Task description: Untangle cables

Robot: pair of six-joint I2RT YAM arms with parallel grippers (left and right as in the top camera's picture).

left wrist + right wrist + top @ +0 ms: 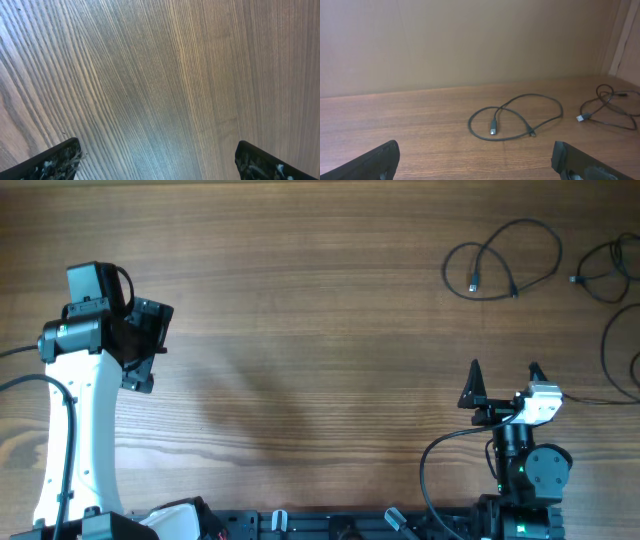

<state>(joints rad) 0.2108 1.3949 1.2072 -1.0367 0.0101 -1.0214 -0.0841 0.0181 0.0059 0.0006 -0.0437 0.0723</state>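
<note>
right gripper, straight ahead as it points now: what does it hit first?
Likely the pale wall behind the table, ahead of the right gripper; it would pass over the looped black cable.

- Your left gripper (159,164) shows only as two dark fingertips (55,162) at the bottom edge of the frame, one in each lower corner.
- You can see them spread wide, with nothing but wood between them.
- The tips look scuffed, with pale flecks on the black.
- The rest of your view is the table (165,75), a light wood top whose grain lines fan out from the lower middle toward the top edge.
- A soft sheen lies across the middle of the wood.
</note>
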